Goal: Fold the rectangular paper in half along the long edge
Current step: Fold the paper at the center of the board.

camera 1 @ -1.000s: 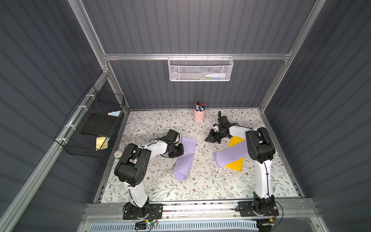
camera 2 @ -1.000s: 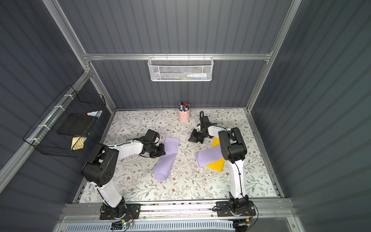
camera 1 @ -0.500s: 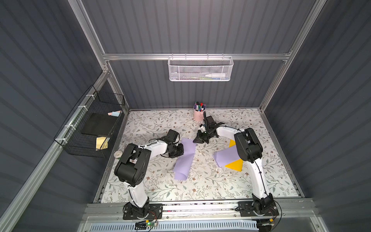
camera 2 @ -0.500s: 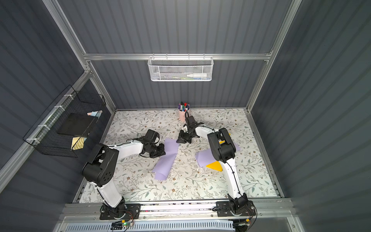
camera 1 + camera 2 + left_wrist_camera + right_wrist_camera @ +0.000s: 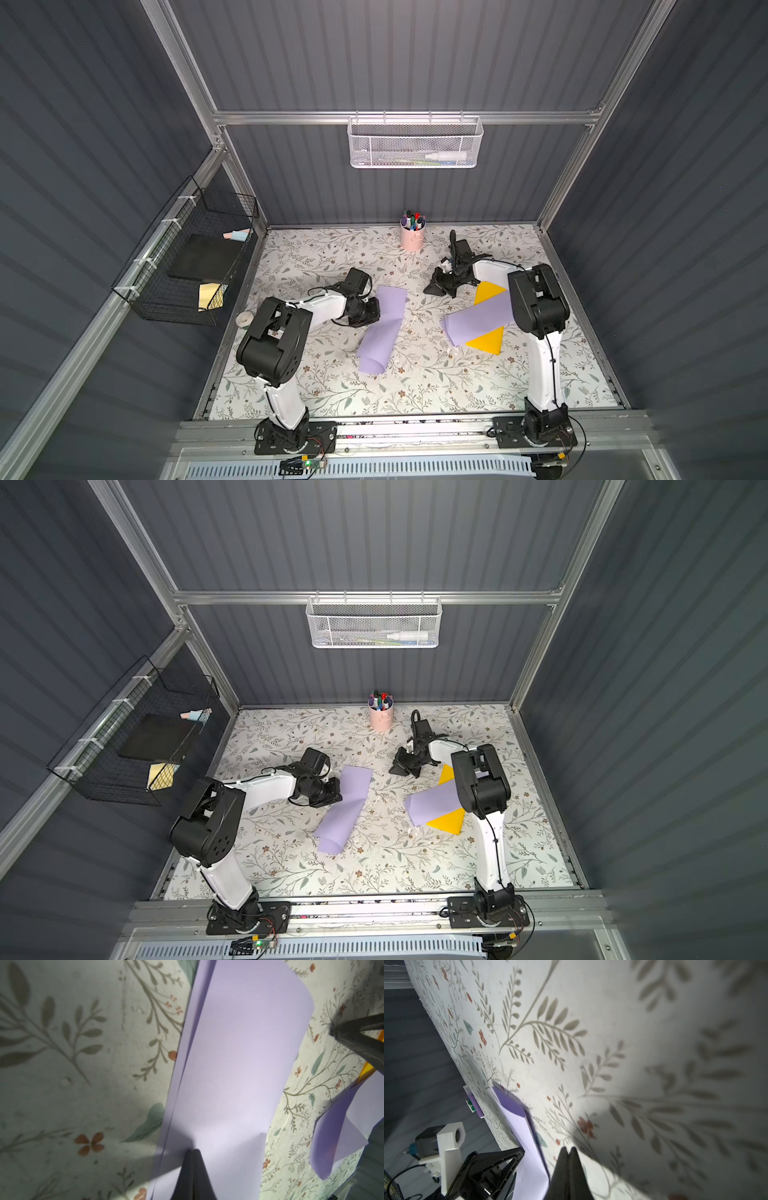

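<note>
- Two lavender sheets lie on the floral mat (image 5: 332, 386): one folded lavender paper (image 5: 381, 328) at centre, and a second lavender sheet (image 5: 478, 320) to its right, lying across one yellow sheet (image 5: 488, 341).
- The left gripper (image 5: 192, 1150), pinched closed and holding nothing, rests its tips on the folded lavender paper near its left side.
- The right gripper (image 5: 569, 1148), likewise closed and empty, sits over bare mat, far and right of that paper.
- One pink marker cup (image 5: 411, 240) stands at the far edge.

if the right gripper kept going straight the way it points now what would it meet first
Most likely the bare floral table mat: the right gripper slopes down toward it, fingers shut, with nothing between. The folded lavender paper lies off to one side. Its height above the mat is unclear.
</note>
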`<action>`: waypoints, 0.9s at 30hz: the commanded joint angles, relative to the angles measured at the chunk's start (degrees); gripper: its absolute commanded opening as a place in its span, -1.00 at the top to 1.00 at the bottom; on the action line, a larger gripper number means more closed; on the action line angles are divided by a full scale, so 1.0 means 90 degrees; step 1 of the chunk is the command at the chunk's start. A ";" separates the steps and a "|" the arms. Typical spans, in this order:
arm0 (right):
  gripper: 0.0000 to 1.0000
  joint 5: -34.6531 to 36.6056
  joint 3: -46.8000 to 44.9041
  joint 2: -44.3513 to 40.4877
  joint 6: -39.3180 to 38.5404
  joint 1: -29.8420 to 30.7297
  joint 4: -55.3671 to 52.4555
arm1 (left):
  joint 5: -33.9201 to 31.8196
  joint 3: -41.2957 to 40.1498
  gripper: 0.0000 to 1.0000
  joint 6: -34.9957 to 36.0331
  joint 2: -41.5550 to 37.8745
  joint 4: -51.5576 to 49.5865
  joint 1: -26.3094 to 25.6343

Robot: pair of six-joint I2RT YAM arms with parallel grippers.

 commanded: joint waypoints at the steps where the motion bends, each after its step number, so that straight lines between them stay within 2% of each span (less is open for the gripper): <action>1: 1.00 0.0087 -0.0015 -0.0582 -0.0153 0.0776 -0.0223 | -0.0437 -0.0249 1.00 0.0113 0.0190 -0.0964 0.0036; 6: 1.00 0.0286 -0.0193 -0.0659 0.0090 0.1706 -0.0069 | -0.0445 -0.0290 1.00 0.0087 0.0161 -0.0943 0.0041; 12: 1.00 0.0197 -0.0454 -0.0388 0.0551 0.2125 0.0452 | -0.0448 -0.0296 1.00 0.0090 0.0172 -0.0924 0.0037; 20: 1.00 0.0521 -0.1285 -0.0429 0.0860 0.2156 0.0517 | -0.0482 -0.0346 1.00 0.0070 0.0126 -0.0924 0.0043; 24: 1.00 0.0653 -0.2069 -0.0735 0.0971 0.2055 0.0605 | -0.0475 -0.0308 1.00 0.0099 0.0184 -0.0953 0.0036; 27: 1.00 0.0635 -0.2866 -0.1194 0.0951 0.1734 0.0773 | -0.0475 -0.0311 1.00 0.0110 0.0189 -0.0967 0.0036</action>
